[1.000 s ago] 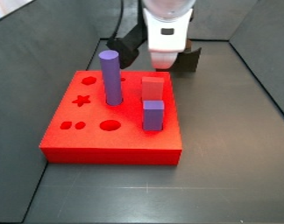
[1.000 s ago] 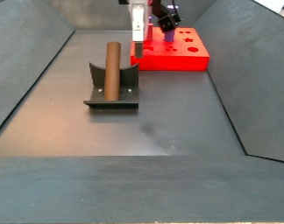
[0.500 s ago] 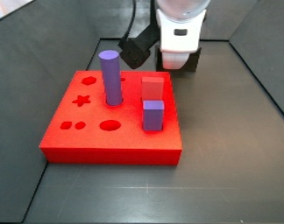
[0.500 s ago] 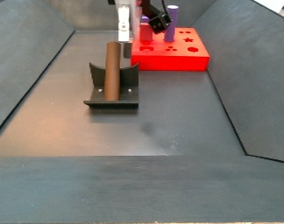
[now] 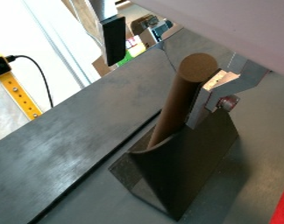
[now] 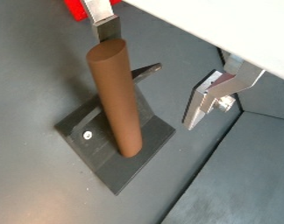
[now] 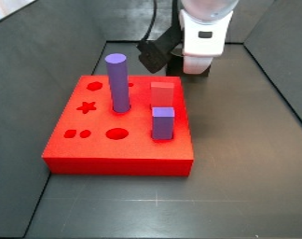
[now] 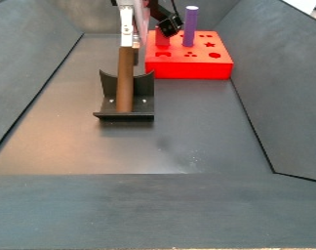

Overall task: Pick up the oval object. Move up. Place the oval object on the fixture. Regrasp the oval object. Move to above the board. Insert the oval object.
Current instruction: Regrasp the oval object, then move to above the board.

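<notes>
- Since the earlier frame, the pincer [image 8: 126, 37] has shifted from the board [image 8: 189, 57] toward the fixture [image 8: 126, 100].
- Peg [image 6: 117, 101] leans at a slant in the fixture, unheld.
- Pincer fingers [image 6: 210, 97] spread wide around its top.

No readable text, labels, brands or numbers anywhere in these views.

in a side view the gripper [image 7: 199, 63] is blocking my sight of the fixture [image 7: 211, 66] (only an edge is showing); the arm is running off frame.
</notes>
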